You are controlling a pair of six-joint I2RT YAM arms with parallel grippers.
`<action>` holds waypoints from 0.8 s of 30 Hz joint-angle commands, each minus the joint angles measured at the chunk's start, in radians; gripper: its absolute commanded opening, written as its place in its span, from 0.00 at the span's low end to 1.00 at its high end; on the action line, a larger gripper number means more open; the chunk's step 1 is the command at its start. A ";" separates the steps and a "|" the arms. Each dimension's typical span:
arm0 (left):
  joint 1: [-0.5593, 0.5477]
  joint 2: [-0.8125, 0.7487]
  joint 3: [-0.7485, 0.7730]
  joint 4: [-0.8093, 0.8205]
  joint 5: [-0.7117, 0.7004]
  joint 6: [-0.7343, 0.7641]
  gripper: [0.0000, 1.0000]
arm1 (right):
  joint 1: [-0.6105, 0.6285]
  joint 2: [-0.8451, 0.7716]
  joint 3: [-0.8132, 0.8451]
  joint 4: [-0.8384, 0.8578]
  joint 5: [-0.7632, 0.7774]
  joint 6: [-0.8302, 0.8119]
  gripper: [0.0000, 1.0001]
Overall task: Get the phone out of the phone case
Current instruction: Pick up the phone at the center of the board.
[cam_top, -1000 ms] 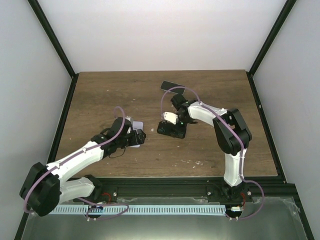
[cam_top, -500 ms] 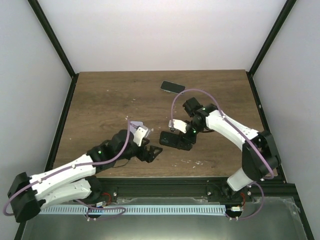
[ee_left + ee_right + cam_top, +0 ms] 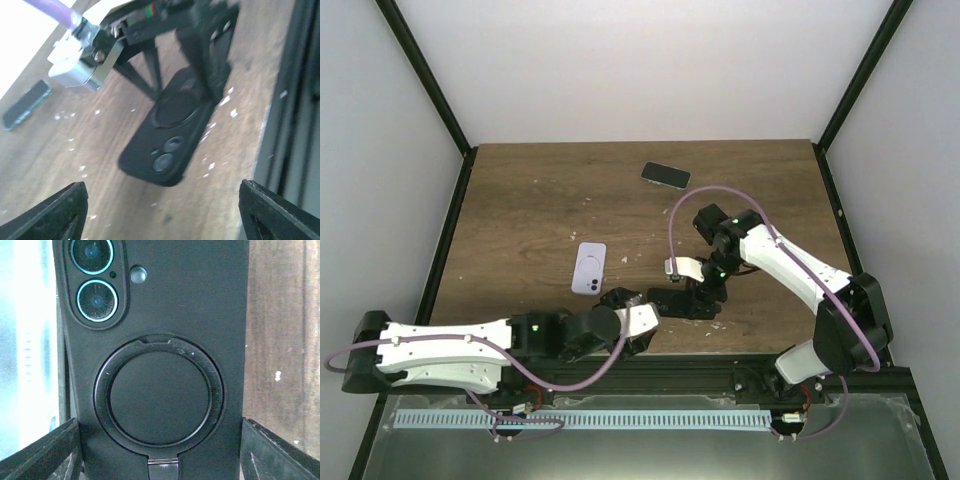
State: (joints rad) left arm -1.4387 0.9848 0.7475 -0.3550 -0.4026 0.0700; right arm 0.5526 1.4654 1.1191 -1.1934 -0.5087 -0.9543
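Phone case [image 3: 165,145], near table [image 3: 520,200] edge, pinched across its width by right gripper [image 3: 160,450], presumably for steadying; left gripper [image 3: 165,212] spread, facing it.

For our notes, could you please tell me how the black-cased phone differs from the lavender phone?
The black-cased phone is black; the lavender phone is pale purple. The black-cased phone sits between the fingers of the right gripper, near the front edge of the table; the lavender phone lies alone, farther back. The black-cased phone lies crosswise; the lavender phone points front to back. Both are phone-shaped slabs.
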 commanded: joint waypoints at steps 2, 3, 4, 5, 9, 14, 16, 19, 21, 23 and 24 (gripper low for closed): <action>-0.015 0.064 0.036 -0.024 -0.200 0.288 0.79 | 0.014 -0.033 0.051 -0.099 -0.080 -0.061 0.49; -0.015 0.064 0.026 0.015 -0.184 0.336 0.76 | 0.016 -0.030 0.055 -0.110 -0.088 -0.064 0.49; -0.015 0.065 0.018 0.046 -0.154 0.375 0.71 | 0.016 -0.028 0.061 -0.123 -0.098 -0.069 0.49; -0.015 0.071 0.017 0.061 -0.126 0.414 0.67 | 0.017 -0.024 0.067 -0.133 -0.110 -0.071 0.49; -0.015 0.153 0.073 0.000 -0.079 0.481 0.47 | 0.018 -0.037 0.075 -0.136 -0.153 -0.074 0.49; -0.015 0.204 0.105 -0.044 0.008 0.501 0.45 | 0.018 -0.027 0.067 -0.132 -0.163 -0.067 0.48; -0.016 0.210 0.098 -0.028 0.019 0.505 0.46 | 0.018 -0.021 0.064 -0.130 -0.171 -0.064 0.48; -0.015 0.238 0.107 -0.031 0.007 0.519 0.46 | 0.019 -0.017 0.064 -0.129 -0.179 -0.060 0.48; -0.015 0.252 0.122 -0.052 -0.008 0.515 0.43 | 0.020 -0.016 0.065 -0.131 -0.179 -0.060 0.48; -0.015 0.255 0.118 -0.056 -0.024 0.525 0.38 | 0.020 -0.013 0.070 -0.136 -0.184 -0.061 0.48; -0.015 0.255 0.105 -0.038 -0.040 0.539 0.36 | 0.020 -0.014 0.072 -0.136 -0.189 -0.061 0.48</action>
State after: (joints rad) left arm -1.4517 1.2346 0.8406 -0.3916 -0.4194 0.5686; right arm 0.5644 1.4612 1.1492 -1.3071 -0.6281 -1.0065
